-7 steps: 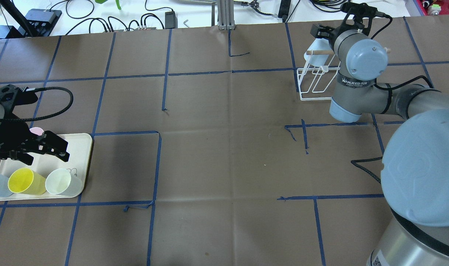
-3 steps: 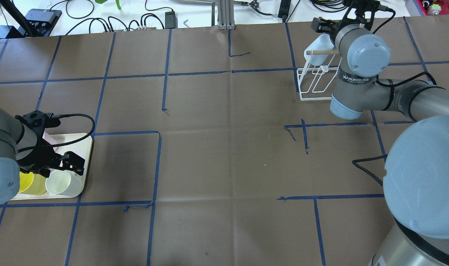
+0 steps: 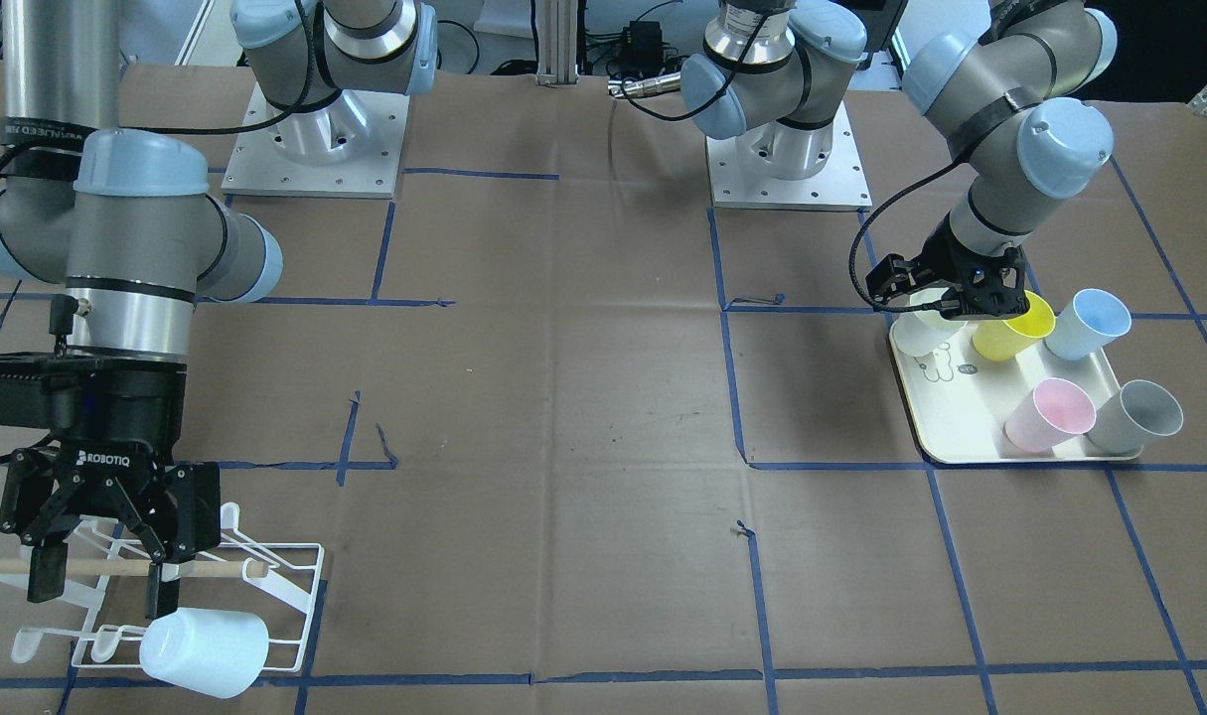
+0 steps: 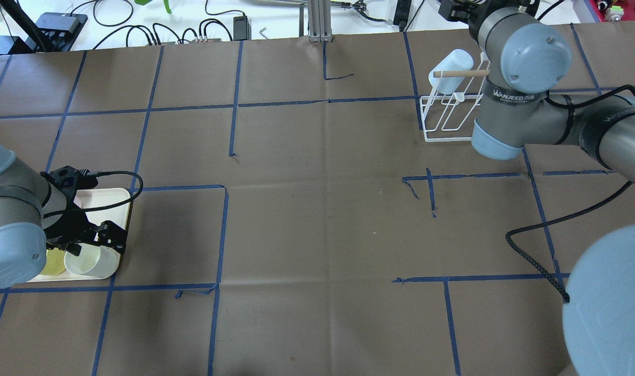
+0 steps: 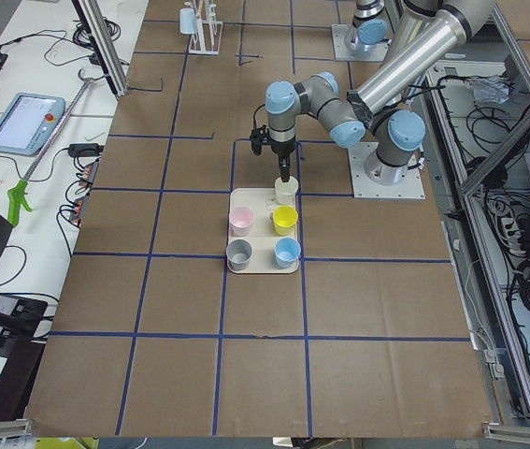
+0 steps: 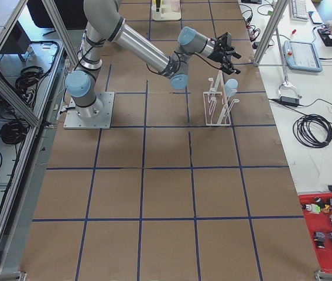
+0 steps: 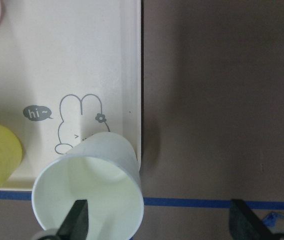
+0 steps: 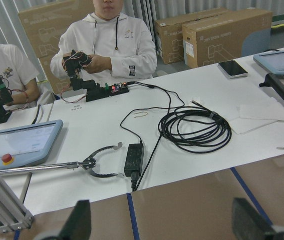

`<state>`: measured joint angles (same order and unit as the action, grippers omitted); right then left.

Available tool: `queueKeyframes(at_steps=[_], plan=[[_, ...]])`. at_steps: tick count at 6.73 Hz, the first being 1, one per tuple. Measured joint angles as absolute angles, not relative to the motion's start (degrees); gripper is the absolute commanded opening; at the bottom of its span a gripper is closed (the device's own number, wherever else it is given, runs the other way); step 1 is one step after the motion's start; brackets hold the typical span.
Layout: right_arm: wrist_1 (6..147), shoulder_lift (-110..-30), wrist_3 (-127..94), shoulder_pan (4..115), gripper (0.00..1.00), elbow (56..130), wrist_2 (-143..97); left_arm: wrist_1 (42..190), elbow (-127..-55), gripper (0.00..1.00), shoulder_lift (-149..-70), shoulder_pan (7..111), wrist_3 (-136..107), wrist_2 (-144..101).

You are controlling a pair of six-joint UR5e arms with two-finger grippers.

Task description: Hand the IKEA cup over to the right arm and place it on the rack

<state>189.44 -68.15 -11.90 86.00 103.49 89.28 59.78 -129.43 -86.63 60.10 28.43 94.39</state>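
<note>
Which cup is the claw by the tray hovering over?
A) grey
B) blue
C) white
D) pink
C: in the wrist view the left gripper hangs open right over the rim of the white cup at the tray's corner.

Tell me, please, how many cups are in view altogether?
6. Five are on the tray: a white cup at the left gripper, a yellow cup, a light-blue cup, a pink cup and a grey cup. The sixth, a pale cup, sits on the rack. None seems hidden.
</note>
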Motion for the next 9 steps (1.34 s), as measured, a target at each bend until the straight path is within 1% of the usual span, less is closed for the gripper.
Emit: queueKeyframes(at_steps=[1, 2, 3, 4, 5, 9], plan=[[188.53, -70.27, -14.52, 86.91, 1.00, 103.76, 88.68, 59.43, -129.55, 0.98, -88.03, 58.92, 29.93, 94.34], [188.22, -72.48, -17.95, 87.77, 1.00, 104.57, 86.85, 59.02, -129.88, 0.85, -88.93, 58.01, 30.88, 94.32], [188.15, -74.59, -21.54, 88.50, 1.00, 106.42, 84.07, 58.04, -130.35, 0.39, -89.36, 57.65, 31.29, 94.33], [188.17, -76.70, -25.51, 88.95, 1.00, 108.83, 80.95, 56.86, -130.55, 0.04, -89.63, 57.53, 31.49, 94.53], [188.22, -78.64, -29.80, 89.19, 1.00, 110.88, 78.17, 56.34, -130.56, 0.00, -89.73, 57.51, 31.30, 95.31], [188.91, -84.27, -52.69, 90.86, 1.00, 118.45, 69.12, 56.19, -129.64, 0.00, -87.09, 57.74, 30.66, 95.12]])
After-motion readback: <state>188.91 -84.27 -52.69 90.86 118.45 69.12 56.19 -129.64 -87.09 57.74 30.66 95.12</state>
